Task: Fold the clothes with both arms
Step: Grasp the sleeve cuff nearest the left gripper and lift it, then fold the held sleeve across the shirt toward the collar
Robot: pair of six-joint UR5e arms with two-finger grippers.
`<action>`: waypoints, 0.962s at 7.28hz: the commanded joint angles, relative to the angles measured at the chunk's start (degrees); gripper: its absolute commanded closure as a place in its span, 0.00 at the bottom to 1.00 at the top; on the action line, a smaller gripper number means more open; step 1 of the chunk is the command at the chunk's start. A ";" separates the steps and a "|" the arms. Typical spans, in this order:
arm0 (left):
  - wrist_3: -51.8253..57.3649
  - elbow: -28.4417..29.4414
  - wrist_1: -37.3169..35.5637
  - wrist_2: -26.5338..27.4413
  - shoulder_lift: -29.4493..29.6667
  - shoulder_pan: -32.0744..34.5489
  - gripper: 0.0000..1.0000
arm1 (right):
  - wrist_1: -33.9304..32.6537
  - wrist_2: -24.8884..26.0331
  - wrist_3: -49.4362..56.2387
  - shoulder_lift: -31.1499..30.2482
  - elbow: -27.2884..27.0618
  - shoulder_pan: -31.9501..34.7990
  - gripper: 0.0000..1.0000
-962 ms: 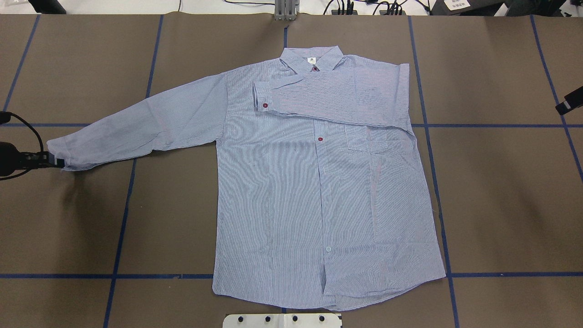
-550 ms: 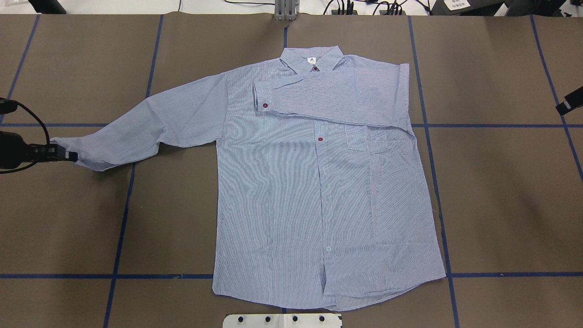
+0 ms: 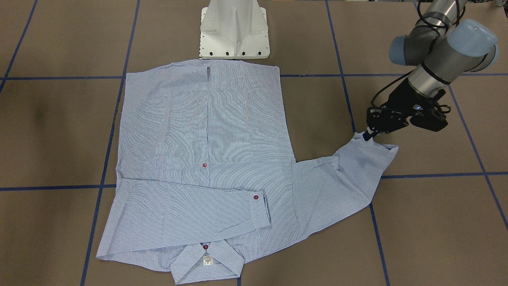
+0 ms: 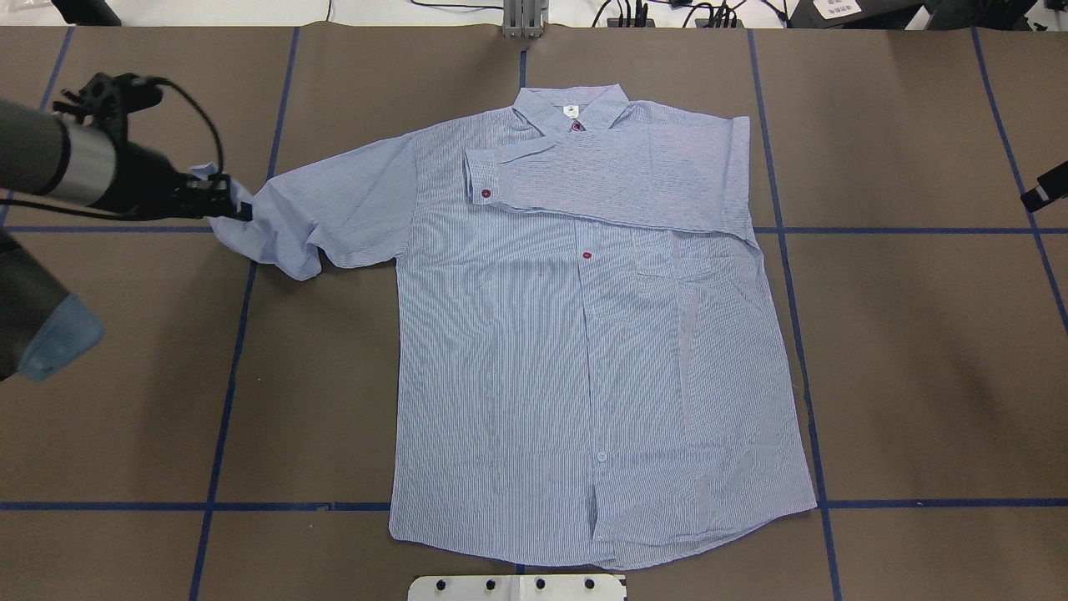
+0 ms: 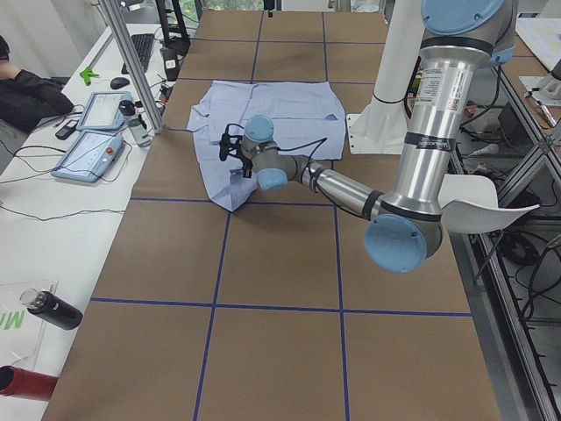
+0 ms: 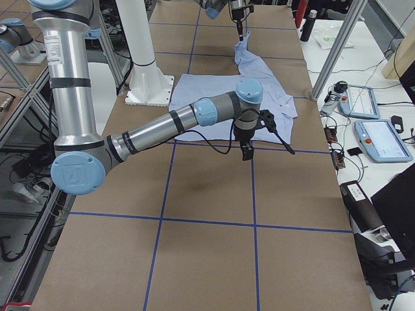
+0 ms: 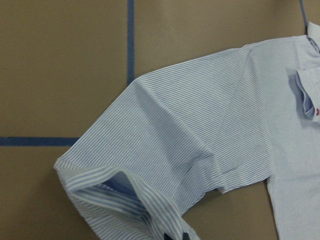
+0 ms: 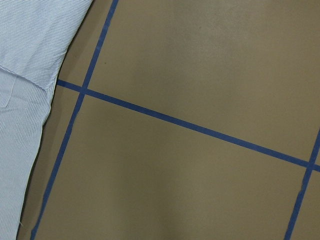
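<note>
The light blue striped shirt [image 4: 542, 351] lies flat and face up on the brown table, collar [image 4: 571, 108] at the far side. Its one sleeve [image 4: 601, 175] is folded across the chest. My left gripper [image 4: 225, 204] is shut on the cuff of the other sleeve [image 4: 334, 209] and holds it lifted just left of the shoulder, with the sleeve bunched under it. From across the table, the left gripper [image 3: 367, 135] pinches the cuff corner. The right gripper [image 4: 1039, 194] hangs off the shirt at the right edge; its jaws do not show clearly.
The white pedestal base [image 3: 234, 31] stands at the shirt's hem. Blue tape lines [image 4: 918, 503] grid the table. A side desk with tablets [image 5: 96, 132], a bottle [image 5: 53, 309] and a person's arm [image 5: 26, 88] lies beyond the far edge.
My left gripper has carried the cuff from the table's left edge inward and toward the far side, lifting it; the sleeve has crumpled up near the shoulder. The right gripper has stayed put.
</note>
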State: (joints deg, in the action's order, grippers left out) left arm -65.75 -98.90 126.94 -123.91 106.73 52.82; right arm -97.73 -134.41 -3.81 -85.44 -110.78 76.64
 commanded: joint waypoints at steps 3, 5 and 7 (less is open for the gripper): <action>-0.17 3.69 -18.93 0.07 21.38 -3.94 1.00 | 0.00 0.03 -0.06 -0.25 -0.05 0.09 0.00; -0.70 12.10 -21.90 -0.02 31.90 -4.04 1.00 | 0.00 0.03 -0.06 -0.16 -0.05 0.09 0.00; -0.70 17.91 -21.83 -0.11 37.55 -4.30 1.00 | 0.00 0.03 -0.06 -0.16 -0.05 0.09 0.00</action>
State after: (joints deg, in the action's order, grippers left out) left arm -66.41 -85.05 105.35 -123.97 140.13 48.65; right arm -97.73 -134.38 -3.87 -85.62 -110.83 76.73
